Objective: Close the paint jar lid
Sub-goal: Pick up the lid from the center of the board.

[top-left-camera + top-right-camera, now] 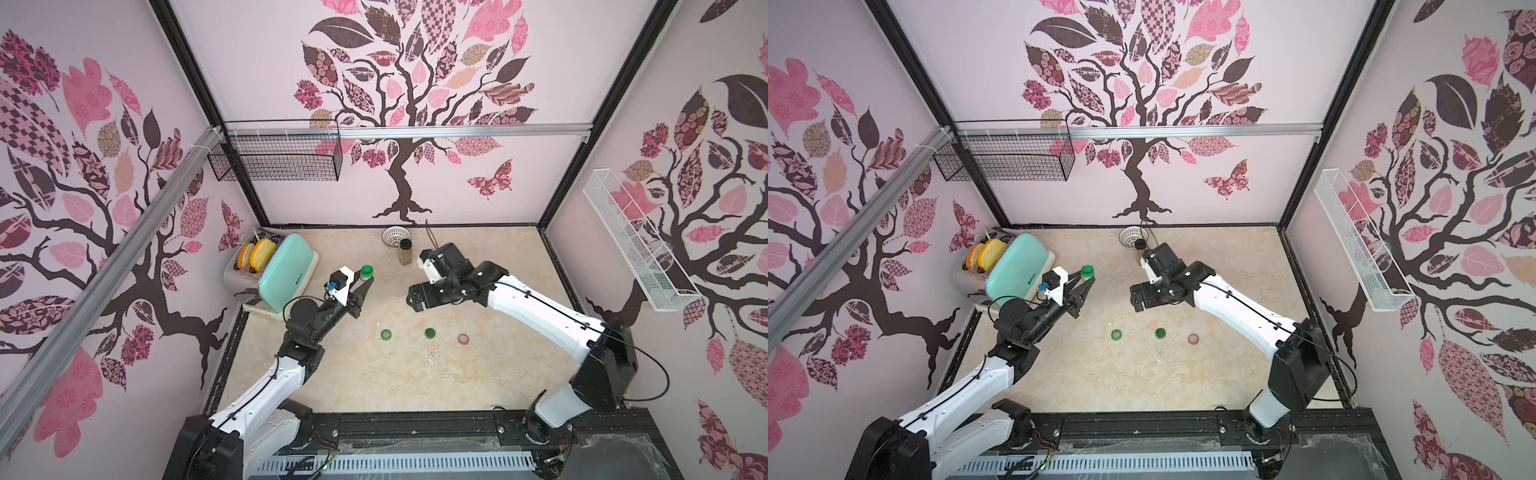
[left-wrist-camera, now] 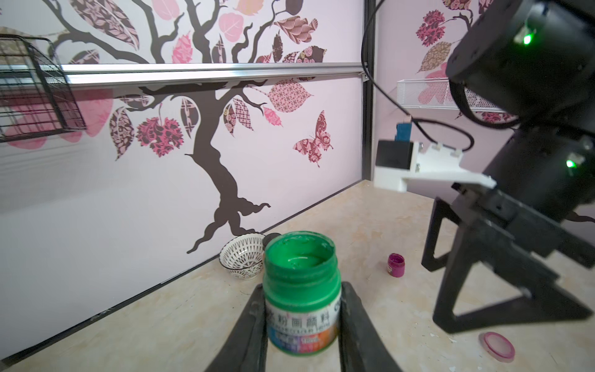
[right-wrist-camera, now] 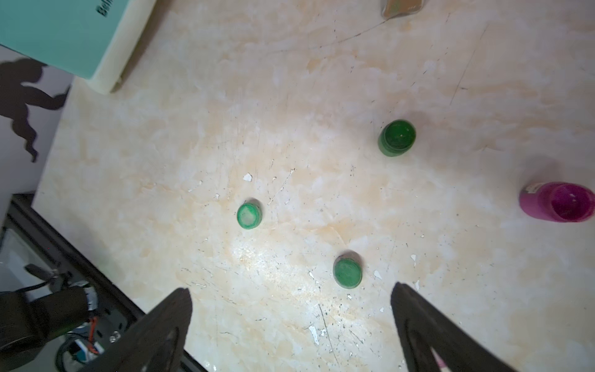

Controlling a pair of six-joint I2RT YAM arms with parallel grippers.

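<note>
In the lower centre of both top views, three loose lids lie in a row on the marbled table (image 1: pixel 374 382). A green lid with a pale inside (image 1: pixel 386 335) is on the left, a darker green lid (image 1: pixel 430 332) in the middle and a pink lid (image 1: pixel 464 339) on the right, each apart from its neighbour. Above them, right of centre, the right gripper (image 1: pixel 415 300) hangs over the table with its fingers spread wide and nothing between them. Its wrist view looks down on the two green lids, with an open dark green jar (image 3: pixel 397 138) and an open magenta jar (image 3: pixel 558 201) toward the right edge of that frame. Left of centre, the left gripper (image 1: pixel 365 282) pinches the sides of the green paint jar (image 2: pixel 302 277), which is upright with its mouth uncovered and wet green paint showing inside; I cannot tell whether it rests on the table. A mint-green appliance (image 1: pixel 286 266) sits at the left. Farther back, in the upper centre, a spice jar (image 1: pixel 405 251) stands just in front of a patterned bowl (image 1: pixel 396 236) by the back wall
</note>
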